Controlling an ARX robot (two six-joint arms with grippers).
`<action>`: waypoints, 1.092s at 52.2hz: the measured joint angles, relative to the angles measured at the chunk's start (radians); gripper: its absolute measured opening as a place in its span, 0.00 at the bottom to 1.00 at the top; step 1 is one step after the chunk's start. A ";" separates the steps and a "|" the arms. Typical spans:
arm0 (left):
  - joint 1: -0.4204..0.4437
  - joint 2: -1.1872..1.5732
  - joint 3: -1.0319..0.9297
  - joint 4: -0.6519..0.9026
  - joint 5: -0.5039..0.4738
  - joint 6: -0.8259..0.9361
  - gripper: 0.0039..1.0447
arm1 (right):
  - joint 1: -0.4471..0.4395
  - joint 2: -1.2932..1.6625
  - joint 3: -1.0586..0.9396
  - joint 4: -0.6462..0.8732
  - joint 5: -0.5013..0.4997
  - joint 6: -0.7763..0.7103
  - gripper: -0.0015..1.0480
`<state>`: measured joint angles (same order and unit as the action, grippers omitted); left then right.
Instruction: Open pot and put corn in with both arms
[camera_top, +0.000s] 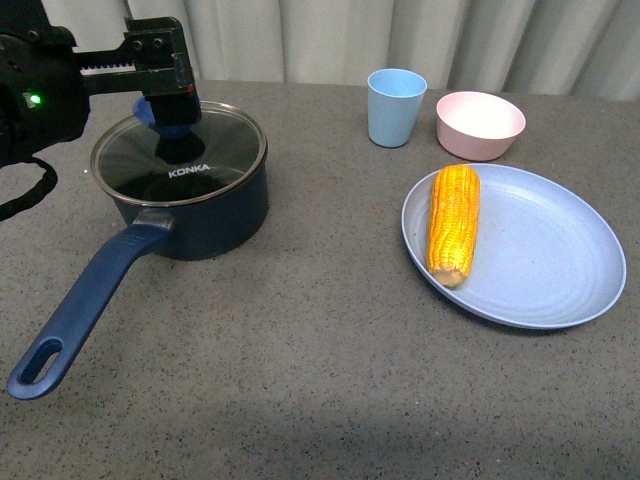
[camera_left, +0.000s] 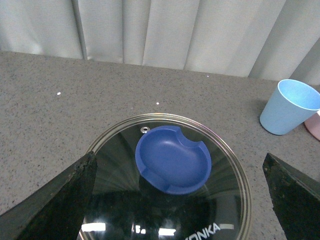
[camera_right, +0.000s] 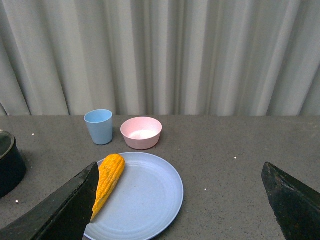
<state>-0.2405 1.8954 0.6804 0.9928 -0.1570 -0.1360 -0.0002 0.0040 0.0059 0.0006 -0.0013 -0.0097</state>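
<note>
Ideally, the left gripper, fingers spread wide, should centre squarely over the blue knob before pinching it firmly.

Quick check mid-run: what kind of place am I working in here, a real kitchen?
Probably a staged test bench, not a kitchen: a grey speckled tabletop, a pale curtain as backdrop, and only a few props, such as the pot and the corn on a plate.
</note>
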 joint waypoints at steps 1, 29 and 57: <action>0.002 0.008 0.006 0.000 0.002 0.000 0.94 | 0.000 0.000 0.000 0.000 0.000 0.000 0.91; 0.023 0.252 0.224 -0.041 0.002 0.034 0.94 | 0.000 0.000 0.000 0.000 0.000 0.000 0.91; 0.024 0.256 0.249 -0.050 0.008 0.022 0.60 | 0.000 0.000 0.000 0.000 0.000 0.000 0.91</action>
<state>-0.2165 2.1517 0.9298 0.9428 -0.1493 -0.1139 -0.0002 0.0040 0.0059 0.0006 -0.0017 -0.0097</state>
